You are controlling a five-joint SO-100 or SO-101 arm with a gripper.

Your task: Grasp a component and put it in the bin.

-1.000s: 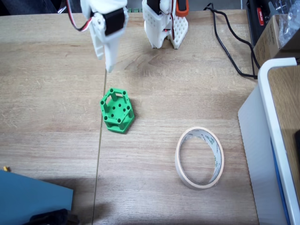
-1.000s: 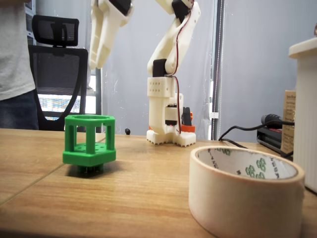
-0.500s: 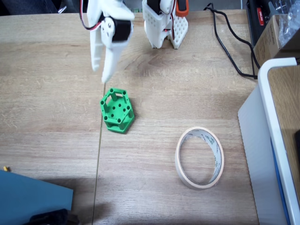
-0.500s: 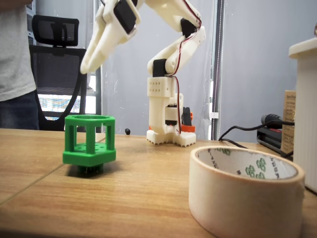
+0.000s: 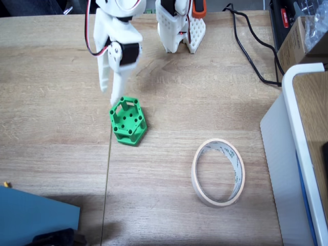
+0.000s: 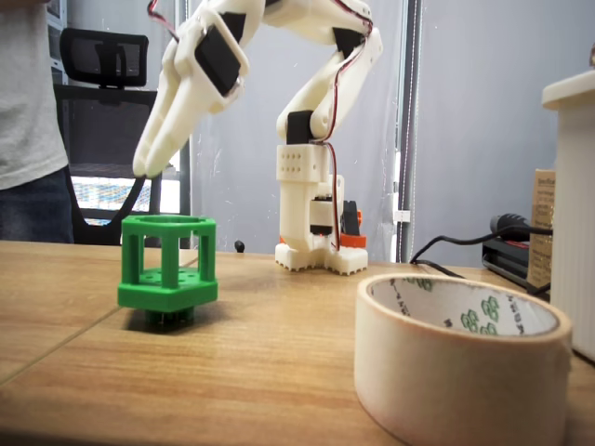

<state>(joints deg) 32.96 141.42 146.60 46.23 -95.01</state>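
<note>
So the component (image 5: 128, 121) sits on the table (image 5: 51, 77) left of centre in the top-down fixed view; the bin (image 5: 218, 172) lies flat down and to the right of it, well apart; the gripper (image 5: 109, 95) hangs just off the component's upper-left edge, above its rim in the side-on fixed view (image 6: 147, 167); arm base (image 5: 180, 25) is at the far edge, behind both; cable (image 5: 251, 56) runs right of the base; a panel (image 5: 287, 154) stands right of the bin.

wooden table (image 5: 56, 61) carrying green component (image 5: 128, 121), tape-roll bin (image 5: 218, 172), white arm base (image 5: 180, 31)
</note>
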